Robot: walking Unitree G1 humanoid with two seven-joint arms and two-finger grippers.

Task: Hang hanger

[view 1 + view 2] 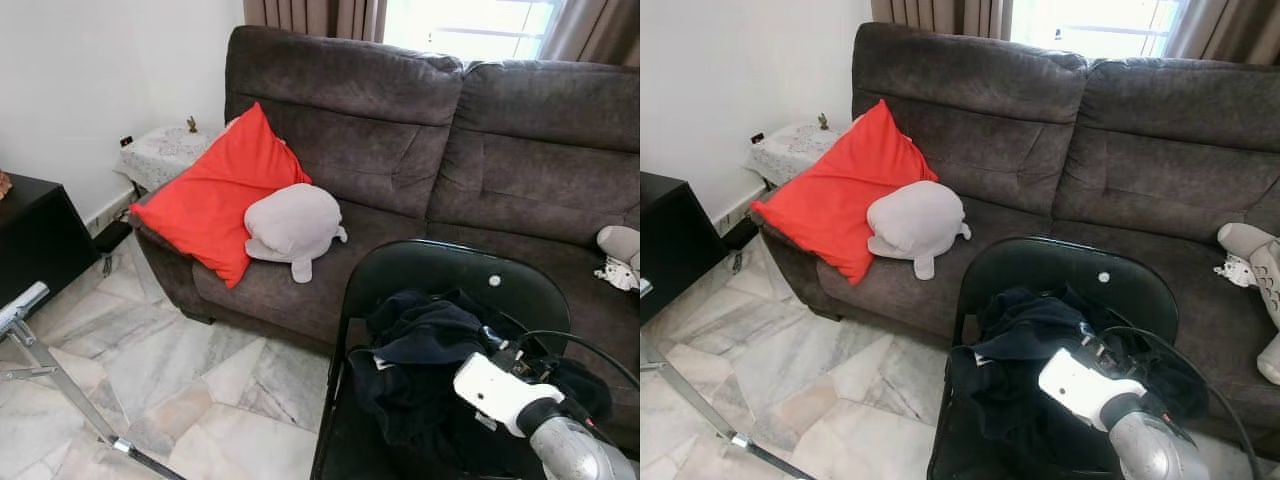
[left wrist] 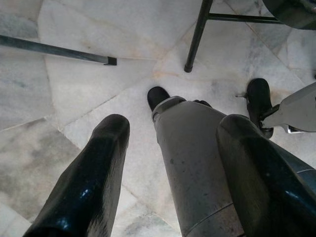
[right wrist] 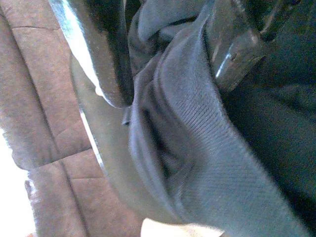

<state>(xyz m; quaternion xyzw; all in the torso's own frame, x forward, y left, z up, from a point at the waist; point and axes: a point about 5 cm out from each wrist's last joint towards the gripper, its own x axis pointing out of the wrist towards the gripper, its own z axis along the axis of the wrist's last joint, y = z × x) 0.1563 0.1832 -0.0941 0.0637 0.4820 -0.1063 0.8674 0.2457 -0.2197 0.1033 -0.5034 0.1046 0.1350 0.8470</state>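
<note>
Right gripper point(image 3: 168, 64): lowered into a heap of dark clothing point(image 1: 425, 365) on the seat of a black chair point(image 1: 440, 275). In the right wrist view its two black fingers point(image 3: 98, 54) stand apart, with a fold of dark blue knit fabric bunched in the gap between them and pressing against both; whether they actually clamp the fabric cannot be told. Beyond the fingertips lies the curved rim of the chair back, and past that the sofa upholstery. The silver forearm and white wrist housing point(image 1: 500, 390) rise from the lower right in the eye views.

Hanger: cannot be made out; if it is in the clothing heap, it is hidden in the dark folds around the fingers.

Left gripper point(image 2: 173, 148): hangs idle, pointing down at the marble floor point(image 1: 190, 380), its fingers spread wide with nothing between them. Between and beyond the fingertips: the robot's own silver leg and black feet, and a chair leg just past them.

Surroundings: dark brown sofa point(image 1: 400, 130) behind the chair; red cushion point(image 1: 210, 195) and grey plush toy point(image 1: 293, 225) touching each other at its left end; a metal stand point(image 1: 50, 370) on the floor well to the left.
</note>
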